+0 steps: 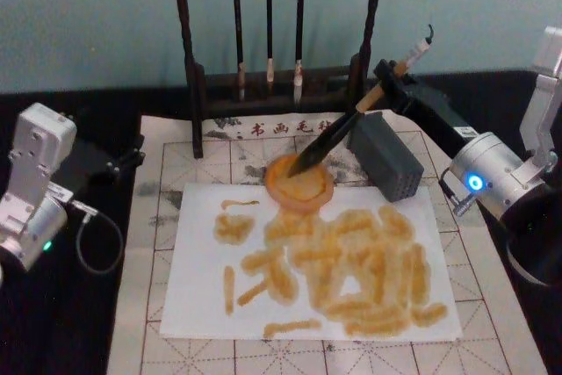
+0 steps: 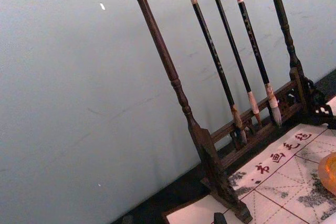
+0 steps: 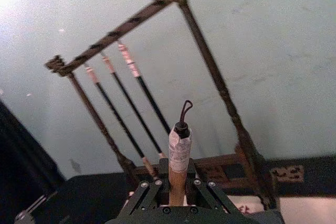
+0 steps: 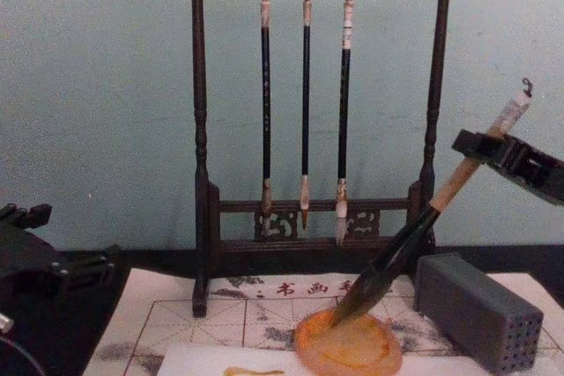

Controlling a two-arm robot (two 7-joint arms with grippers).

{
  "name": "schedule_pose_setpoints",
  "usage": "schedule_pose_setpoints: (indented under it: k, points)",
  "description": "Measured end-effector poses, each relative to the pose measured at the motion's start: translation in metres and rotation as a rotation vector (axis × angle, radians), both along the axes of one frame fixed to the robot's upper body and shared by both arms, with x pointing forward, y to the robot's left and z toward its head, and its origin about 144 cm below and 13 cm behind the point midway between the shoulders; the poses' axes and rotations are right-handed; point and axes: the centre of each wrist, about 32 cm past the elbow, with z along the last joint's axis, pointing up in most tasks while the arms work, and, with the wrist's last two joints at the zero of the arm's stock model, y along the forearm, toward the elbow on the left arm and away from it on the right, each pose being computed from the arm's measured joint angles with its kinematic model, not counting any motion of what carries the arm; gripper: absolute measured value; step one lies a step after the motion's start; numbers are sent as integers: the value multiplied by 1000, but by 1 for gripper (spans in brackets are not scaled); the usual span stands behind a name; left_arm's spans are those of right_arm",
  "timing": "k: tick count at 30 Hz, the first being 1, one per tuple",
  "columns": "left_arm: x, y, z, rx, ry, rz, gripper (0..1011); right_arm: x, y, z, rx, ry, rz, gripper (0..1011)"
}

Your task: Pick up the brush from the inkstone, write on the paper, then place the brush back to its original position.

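The brush slants down from the right, and its dark tip rests in the round orange inkstone. My right gripper is shut on the tan upper handle. The chest view shows the brush leaning from the right gripper into the inkstone. The white end cap of the brush rises above the right gripper in the right wrist view. The white paper, covered with orange strokes, lies just in front of the inkstone. My left gripper is parked at the left, off the mat.
A grey block with small holes stands right of the inkstone, under the right arm. Behind them is a dark wooden rack with three thin hanging brushes. A gridded mat lies under everything.
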Motion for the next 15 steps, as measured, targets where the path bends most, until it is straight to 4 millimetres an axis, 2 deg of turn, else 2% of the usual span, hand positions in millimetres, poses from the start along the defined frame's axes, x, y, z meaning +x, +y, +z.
schedule_pose_setpoints:
  k: [15]
  points:
    - [0,0,0,0,0,0,1001,16,5,-11,153,145,-86,184]
